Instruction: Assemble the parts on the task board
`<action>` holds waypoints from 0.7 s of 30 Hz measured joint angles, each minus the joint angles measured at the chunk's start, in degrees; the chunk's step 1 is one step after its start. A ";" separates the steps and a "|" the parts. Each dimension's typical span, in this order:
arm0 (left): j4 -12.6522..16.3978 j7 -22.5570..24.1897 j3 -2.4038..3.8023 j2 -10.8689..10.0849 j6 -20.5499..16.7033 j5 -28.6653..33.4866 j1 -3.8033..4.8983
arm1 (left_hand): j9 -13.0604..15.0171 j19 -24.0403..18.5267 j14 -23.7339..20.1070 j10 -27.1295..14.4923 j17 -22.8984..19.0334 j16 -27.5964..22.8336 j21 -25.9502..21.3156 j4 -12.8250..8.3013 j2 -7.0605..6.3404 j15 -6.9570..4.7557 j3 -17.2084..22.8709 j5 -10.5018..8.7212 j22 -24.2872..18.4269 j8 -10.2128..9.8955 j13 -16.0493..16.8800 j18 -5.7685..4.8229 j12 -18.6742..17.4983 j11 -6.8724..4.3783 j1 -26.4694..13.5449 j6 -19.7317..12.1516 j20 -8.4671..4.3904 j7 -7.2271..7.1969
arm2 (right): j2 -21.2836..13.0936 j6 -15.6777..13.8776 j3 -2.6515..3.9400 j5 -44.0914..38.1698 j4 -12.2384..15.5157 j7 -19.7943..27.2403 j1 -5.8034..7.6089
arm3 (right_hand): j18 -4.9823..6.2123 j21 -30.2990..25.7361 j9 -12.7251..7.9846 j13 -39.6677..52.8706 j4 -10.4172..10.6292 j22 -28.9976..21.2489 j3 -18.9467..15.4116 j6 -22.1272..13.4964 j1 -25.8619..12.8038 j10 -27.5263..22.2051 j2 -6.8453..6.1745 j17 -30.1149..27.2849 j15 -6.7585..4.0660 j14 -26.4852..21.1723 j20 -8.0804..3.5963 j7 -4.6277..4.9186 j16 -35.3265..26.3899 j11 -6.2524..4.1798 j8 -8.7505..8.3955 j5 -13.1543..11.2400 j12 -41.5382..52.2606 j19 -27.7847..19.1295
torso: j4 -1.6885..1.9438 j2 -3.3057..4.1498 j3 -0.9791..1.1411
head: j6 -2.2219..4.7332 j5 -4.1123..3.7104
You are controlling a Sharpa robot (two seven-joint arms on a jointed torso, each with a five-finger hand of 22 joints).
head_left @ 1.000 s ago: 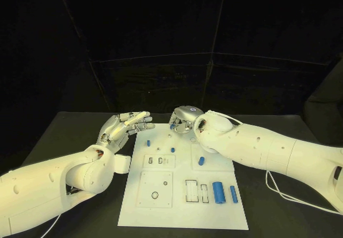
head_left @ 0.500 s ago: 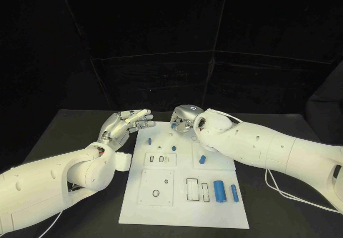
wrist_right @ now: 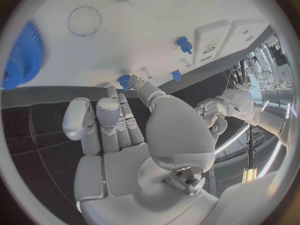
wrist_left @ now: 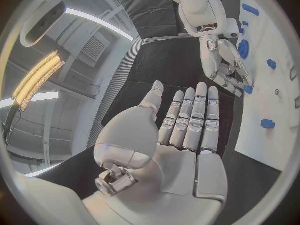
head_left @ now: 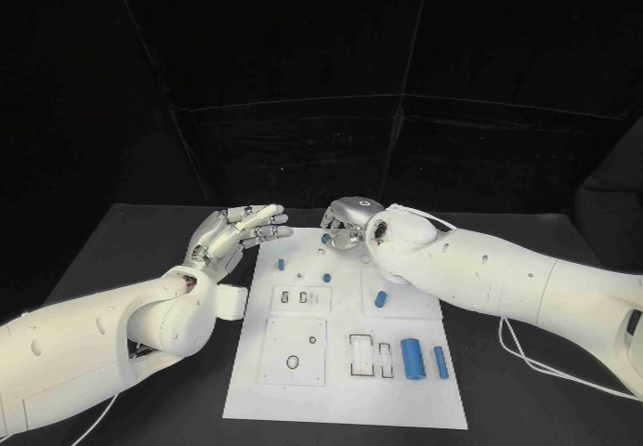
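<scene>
Two white arms reach over the black table [head_left: 536,390], and little separates this moment from the frame half a second back: the left hand [head_left: 235,234] has held still off the board's corner, while the right hand [head_left: 346,223] stays crouched at the far edge. The task board [head_left: 348,409] lies in the middle of the table as before, its parts unmoved. The left hand hovers off the board's far left corner, palm sideways, its fingers [wrist_left: 194,120] straight and side by side with the thumb apart, holding nothing and touching nothing. The right hand bends down over the far edge of the board, fingers [wrist_right: 115,120] curled toward the surface, and a fingertip meets a small blue part [wrist_right: 127,80] there; I cannot tell whether that part is truly pinched or only touched. On the near right of the board stands a blue cylinder [head_left: 412,360] with a slimmer blue peg [head_left: 439,362] just beside it. A blue gear [wrist_right: 25,55] lies near the right hand, and a short blue piece [head_left: 379,299] rests mid-board.
</scene>
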 measured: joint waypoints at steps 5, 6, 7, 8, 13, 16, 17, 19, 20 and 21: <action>-0.07 0.00 0.00 -0.11 -0.01 0.00 0.03 | 0.00 0.00 0.00 0.00 0.00 -0.27 0.00 0.00 0.00 0.00 0.00 0.00 -0.05 -0.23 0.00 0.00 0.00 0.00 0.00 0.00 0.00 0.00 | -1.19 -0.38 0.00 0.25 1.07 -0.12 0.01 | 0.00 0.00 0.18 0.06 0.84 0.00 -1.20 -0.14 0.22 0.00 -0.22 0.30 0.00 0.00 0.00 0.04 0.00 0.00 0.00 0.14 0.00 0.00 | 0.00 0.02 0.00 | 0.16 0.27; -0.07 0.00 0.00 -0.14 -0.02 0.00 0.04 | 0.00 0.00 0.00 0.00 0.01 -0.34 0.00 0.00 0.00 0.00 0.00 0.00 -0.09 -0.27 0.00 0.00 0.00 0.00 0.00 0.00 0.00 0.00 | -1.58 -0.56 0.00 0.30 1.44 -0.12 0.02 | 0.00 0.00 0.23 0.09 1.00 0.01 -1.45 -0.13 0.22 0.00 -0.22 0.42 0.00 0.00 0.00 0.03 0.00 -0.01 0.00 0.48 0.00 0.00 | -0.01 0.03 0.00 | 0.23 0.28; -0.08 0.00 0.00 -0.18 -0.03 0.00 0.05 | 0.00 0.00 0.00 0.00 0.00 -0.34 0.00 0.00 0.00 0.00 0.00 0.00 -0.09 -0.28 0.00 0.00 0.00 0.00 0.00 0.00 0.00 0.00 | -2.10 -0.81 0.00 0.37 1.99 -0.13 0.02 | 0.00 0.00 0.28 0.12 1.18 0.08 -1.63 -0.13 0.24 0.00 -0.21 0.65 0.00 0.00 0.00 0.03 0.00 -0.01 0.15 0.78 0.16 0.00 | -0.04 0.04 0.00 | 0.30 0.28; -0.08 0.00 0.00 -0.22 -0.03 0.01 0.06 | 0.00 0.00 0.00 0.00 0.00 -0.34 0.00 0.00 0.00 0.00 0.00 0.00 -0.09 -0.28 0.00 0.00 0.00 0.00 0.00 0.00 0.00 0.00 | -2.73 -1.08 0.00 0.46 2.60 -0.13 0.03 | 0.00 0.00 0.36 0.18 1.34 0.24 -1.79 0.10 0.44 0.18 -0.01 0.95 0.00 0.00 0.00 0.27 0.26 0.12 0.39 1.06 0.42 0.00 | -0.07 0.04 0.00 | 0.35 0.29; -0.07 0.00 0.00 -0.49 -0.03 0.01 0.14 | 0.00 0.00 0.00 0.00 0.01 -0.34 0.00 -0.16 0.00 0.00 0.16 0.00 -0.14 -0.27 0.00 0.00 -0.27 0.00 0.00 0.00 0.00 0.00 | -8.34 -2.76 0.00 1.68 7.32 -0.16 0.29 | 0.00 0.43 0.56 0.53 2.08 1.71 -2.53 2.08 0.84 3.67 0.39 2.93 0.09 0.34 -0.10 0.16 1.61 -0.31 1.01 1.84 1.78 0.94 | -0.41 0.03 0.04 | 0.59 0.41; -0.13 0.00 -0.01 -0.64 0.00 0.02 0.18 | 0.00 0.00 0.00 0.00 0.01 -0.34 0.00 -0.15 0.00 0.00 0.15 0.00 -0.14 -0.27 0.00 0.00 -0.27 0.00 0.00 0.00 0.00 0.00 | -11.53 -3.08 0.00 3.06 9.71 -0.53 0.82 | 0.00 0.71 0.56 1.20 2.95 2.25 -3.40 3.01 1.03 7.20 -0.32 3.83 -0.22 0.66 -0.45 -0.17 2.35 -0.97 1.33 1.84 3.25 1.29 | -0.78 -0.06 0.14 | 0.82 0.63; -0.17 0.00 -0.01 -0.69 0.01 0.02 0.18 | 0.00 0.00 0.00 0.00 0.01 -0.34 0.00 -0.15 0.00 0.00 0.15 0.00 -0.14 -0.27 0.00 -0.01 -0.27 0.00 0.00 0.00 0.00 0.00 | -12.91 -3.12 0.00 3.77 10.68 -0.78 1.03 | 0.00 0.92 0.56 1.54 3.39 2.52 -3.84 3.22 0.52 8.54 -0.84 4.21 -0.51 0.95 -0.64 -0.38 2.61 -1.28 1.33 1.84 3.88 1.48 | -0.91 -0.10 0.16 | 0.89 0.68; -0.21 0.01 -0.01 -0.70 0.05 0.02 0.19 | 0.00 0.00 0.00 0.00 0.01 -0.51 0.00 -0.15 0.18 0.00 0.15 0.00 -0.18 -0.27 0.00 -0.01 -0.27 0.00 0.19 0.00 0.00 0.00 | -14.59 -3.12 0.01 4.85 11.68 -1.21 1.18 | 0.00 1.23 0.56 2.79 4.90 3.27 -5.35 3.35 -0.57 11.84 -1.95 5.15 -1.15 1.14 -1.32 -0.82 3.18 -2.12 1.33 2.28 5.76 2.16 | -1.20 -0.19 0.23 | 1.01 0.76; -0.24 0.01 -0.01 -0.70 0.08 0.02 0.20 | 0.00 0.00 0.00 0.00 0.01 -0.64 0.00 -0.15 0.25 0.00 0.15 0.00 -0.20 -0.27 0.00 -0.01 -0.27 0.00 0.26 0.00 0.00 0.00 | -15.46 -3.09 0.01 5.41 12.31 -1.44 1.22 | 0.00 1.55 0.56 3.51 5.49 3.68 -6.25 3.08 -0.72 13.11 -2.66 5.67 -1.40 1.34 -1.58 -1.08 3.58 -2.50 1.33 2.72 6.67 2.42 | -1.31 -0.23 0.27 | 1.05 0.78; -0.32 0.01 -0.01 -0.68 0.13 0.02 0.24 | 0.00 0.00 0.00 0.00 0.01 -0.64 0.00 -0.15 0.25 0.00 0.15 0.00 -0.21 -0.27 0.00 -0.01 -0.27 0.00 0.26 0.00 0.00 0.00 | -16.54 -2.99 0.01 6.16 13.09 -1.74 1.26 | 0.01 1.97 0.52 4.75 6.46 4.39 -7.73 2.75 -1.08 14.64 -3.18 6.69 -1.88 1.47 -1.85 -1.42 4.16 -2.89 1.33 3.53 8.10 3.10 | -1.42 -0.25 0.31 | 1.09 0.80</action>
